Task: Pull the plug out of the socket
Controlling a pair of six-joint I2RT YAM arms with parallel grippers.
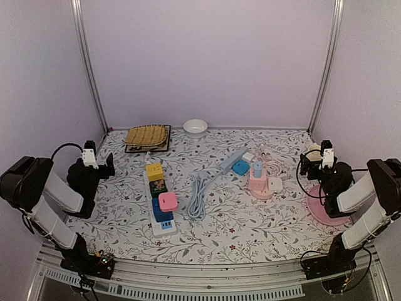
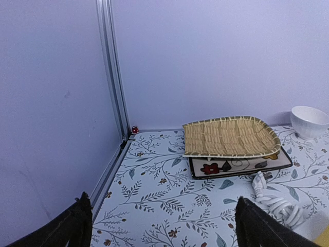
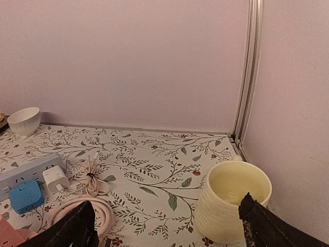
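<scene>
Both tools are spread wide, nothing in either. The left tool hangs over the table facing a tray. The white strip, with a pink plug on top of a blue one seated in it, lies well off to its right. The right tool has a cup just ahead on its right and a grey strip on its left.

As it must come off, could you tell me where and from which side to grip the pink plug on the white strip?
Probably the left and right faces of the pink plug, from straight above: it stands proud of the white strip as a squarish block, and the blue plug sits beneath it.
</scene>
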